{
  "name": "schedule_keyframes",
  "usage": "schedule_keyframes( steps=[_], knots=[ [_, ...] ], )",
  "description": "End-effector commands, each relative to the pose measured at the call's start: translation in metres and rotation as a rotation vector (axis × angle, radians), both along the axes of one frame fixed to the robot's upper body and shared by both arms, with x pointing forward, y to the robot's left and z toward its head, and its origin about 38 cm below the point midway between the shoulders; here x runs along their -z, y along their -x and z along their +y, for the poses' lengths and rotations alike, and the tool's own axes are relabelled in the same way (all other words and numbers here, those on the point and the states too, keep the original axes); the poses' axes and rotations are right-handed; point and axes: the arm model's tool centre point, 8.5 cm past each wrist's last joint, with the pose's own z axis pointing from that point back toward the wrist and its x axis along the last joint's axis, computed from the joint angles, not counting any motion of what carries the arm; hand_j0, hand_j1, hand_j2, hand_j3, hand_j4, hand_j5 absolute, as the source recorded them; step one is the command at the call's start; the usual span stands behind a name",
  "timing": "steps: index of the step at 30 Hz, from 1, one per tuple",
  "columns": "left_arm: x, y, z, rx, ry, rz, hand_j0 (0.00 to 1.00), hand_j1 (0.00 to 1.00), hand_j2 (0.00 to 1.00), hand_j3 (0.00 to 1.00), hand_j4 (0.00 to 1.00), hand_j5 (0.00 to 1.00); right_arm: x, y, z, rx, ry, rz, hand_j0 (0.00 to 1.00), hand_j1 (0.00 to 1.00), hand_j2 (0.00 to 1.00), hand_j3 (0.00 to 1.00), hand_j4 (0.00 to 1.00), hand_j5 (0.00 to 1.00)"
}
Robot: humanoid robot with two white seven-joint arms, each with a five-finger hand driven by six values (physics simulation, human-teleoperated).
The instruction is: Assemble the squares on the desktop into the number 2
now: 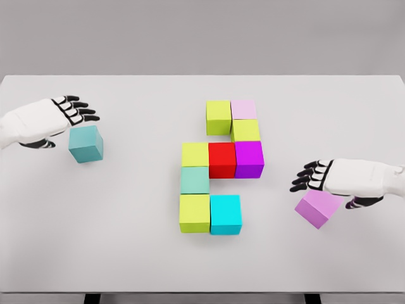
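Judging handling: the cubes look rigid, light, smooth-faced; opposite flat sides suit a pinch.
Teal cube (86, 144): loose near the surface's (145, 266) left edge, just under the left robot hand (63, 114), fingers spread, holding nothing.
Violet cube (318, 208): tilted near the right edge, touching the right robot hand (329, 177), grasp unclear.
Assembled blocks (218, 166): mid-surface, incomplete 2.

Nine cubes (221, 166) between two hands

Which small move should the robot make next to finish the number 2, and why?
Probably the right hand should slide the violet cube left beside the cyan cube: the bottom row holds only two cubes, the middle row three.
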Motion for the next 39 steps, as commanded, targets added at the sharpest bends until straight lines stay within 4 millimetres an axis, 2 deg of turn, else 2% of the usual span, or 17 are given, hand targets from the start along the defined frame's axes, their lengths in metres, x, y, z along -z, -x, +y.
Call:
schedule_keyframes(
  steps=[1,6,9,19,25,29,39],
  knots=[
    [0.002,0.001,0.000,0.000,0.005,0.007,1.00,1.00,1.00,1.00,1.00,1.00,0.000,-0.001,0.001,-0.003,0.001,-0.003,1.00,1.00,1.00,1.00,1.00,1.00],
    [-0.001,0.001,0.004,-0.006,0.003,0.005,1.00,1.00,1.00,1.00,1.00,1.00,0.011,0.002,0.008,-0.028,0.008,0.013,1.00,1.00,1.00,1.00,1.00,1.00],
    [0.007,0.003,0.002,0.000,-0.010,0.025,1.00,1.00,1.00,1.00,1.00,1.00,0.015,0.003,0.013,-0.040,0.009,0.015,1.00,1.00,1.00,1.00,1.00,1.00],
    [0.013,-0.001,-0.006,0.023,-0.065,0.015,1.00,1.00,1.00,1.00,1.00,1.00,0.020,0.004,0.012,-0.055,0.038,0.011,0.99,0.99,0.99,0.99,0.99,0.99],
    [0.017,-0.005,-0.016,0.060,-0.117,0.044,1.00,1.00,1.00,1.00,1.00,1.00,0.021,0.005,0.011,-0.067,0.067,-0.003,0.72,0.72,0.72,0.72,0.72,0.72],
    [0.017,-0.005,-0.016,0.070,-0.143,0.049,1.00,1.00,1.00,1.00,1.00,1.00,0.021,0.004,0.011,-0.069,0.073,-0.006,0.60,0.60,0.60,0.60,0.60,0.60],
    [0.012,-0.010,-0.016,0.070,-0.213,0.074,1.00,1.00,1.00,1.00,1.00,1.00,0.016,0.005,0.009,-0.068,0.074,-0.016,0.60,0.60,0.60,0.60,0.60,0.60]
  ],
)
